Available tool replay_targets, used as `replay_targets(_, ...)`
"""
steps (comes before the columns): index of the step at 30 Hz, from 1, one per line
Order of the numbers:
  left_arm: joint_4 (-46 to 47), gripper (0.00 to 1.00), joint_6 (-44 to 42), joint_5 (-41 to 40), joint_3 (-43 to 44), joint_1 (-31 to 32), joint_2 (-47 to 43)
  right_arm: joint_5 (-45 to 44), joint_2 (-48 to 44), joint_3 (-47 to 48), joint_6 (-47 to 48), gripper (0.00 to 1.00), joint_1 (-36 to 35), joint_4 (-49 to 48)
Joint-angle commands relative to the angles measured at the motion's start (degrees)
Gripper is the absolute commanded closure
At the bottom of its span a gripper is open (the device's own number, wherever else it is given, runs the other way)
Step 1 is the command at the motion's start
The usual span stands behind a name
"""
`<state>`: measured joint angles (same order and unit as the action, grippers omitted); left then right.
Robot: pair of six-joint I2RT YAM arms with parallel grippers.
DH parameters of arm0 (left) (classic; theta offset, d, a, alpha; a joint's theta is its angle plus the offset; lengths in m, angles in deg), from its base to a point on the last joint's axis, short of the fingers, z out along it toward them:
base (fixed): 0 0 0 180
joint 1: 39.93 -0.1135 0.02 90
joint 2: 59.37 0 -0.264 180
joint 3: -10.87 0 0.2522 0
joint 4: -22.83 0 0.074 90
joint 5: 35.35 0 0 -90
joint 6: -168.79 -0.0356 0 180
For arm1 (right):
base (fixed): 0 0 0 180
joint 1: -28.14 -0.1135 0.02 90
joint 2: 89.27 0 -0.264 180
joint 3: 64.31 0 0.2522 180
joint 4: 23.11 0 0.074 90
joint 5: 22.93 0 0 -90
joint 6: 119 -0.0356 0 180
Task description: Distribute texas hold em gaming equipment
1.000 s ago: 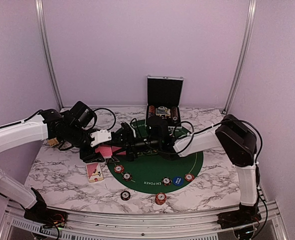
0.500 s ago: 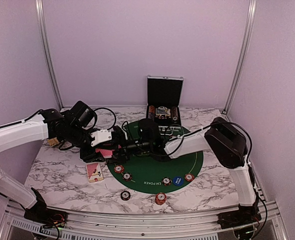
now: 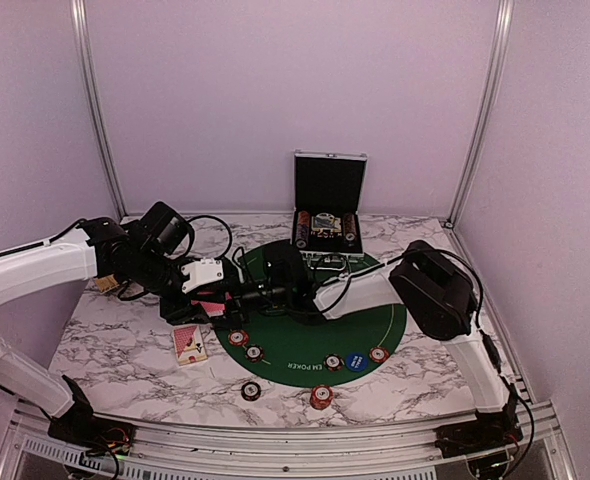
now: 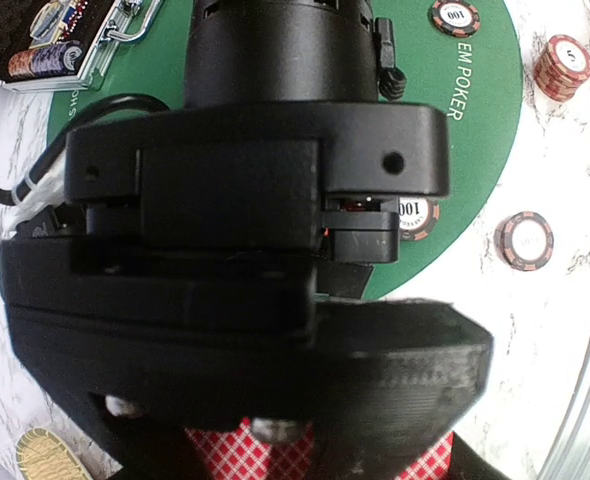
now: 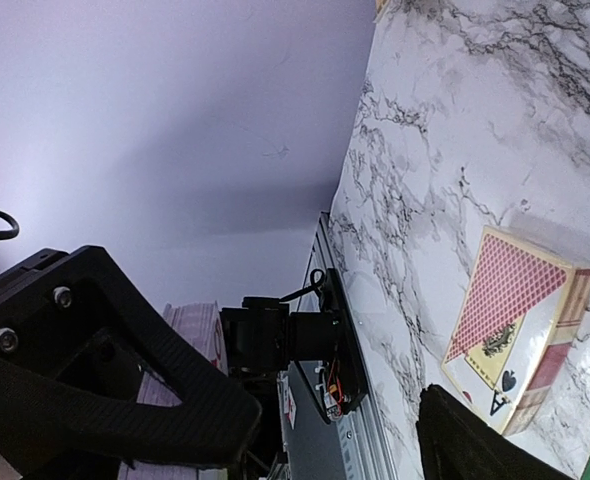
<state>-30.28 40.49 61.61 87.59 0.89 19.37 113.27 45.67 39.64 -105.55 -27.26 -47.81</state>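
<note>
Cards with red checked backs are clamped between the closed jaws of the left gripper, which hangs over the left rim of the round green mat. The right arm stretches leftwards across that mat, and the right gripper sits just beside the left one, almost nose to nose with it; its jaws stand wide apart with nothing between them. A boxed deck with a red back lies flat on the marble table, near the left gripper and towards the front edge. Along the near edge of the mat lie a red-and-white chip and a dark one close together on the left, then another chip, a blue disc and one more chip in a row on the right. Off the mat, on the marble near the front, rest a dark chip and a short red-and-white stack. An open metal case stands at the back, its lid upright and rows of chips inside. A woven straw piece lies on the table's left side, partly hidden by the left arm.
</note>
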Motion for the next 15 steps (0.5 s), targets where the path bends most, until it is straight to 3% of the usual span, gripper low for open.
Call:
replay_targets(1,-0.9,1.00,0.2,0.1,2.1,-0.2,-0.8,-0.3,-0.4,1.6,0.8,0.14,-0.4,2.6)
replay_targets(15,-0.9,1.00,0.3,0.2,2.2,-0.3,-0.8,-2.1,-6.7,-6.8,2.9,0.30,1.9,2.9)
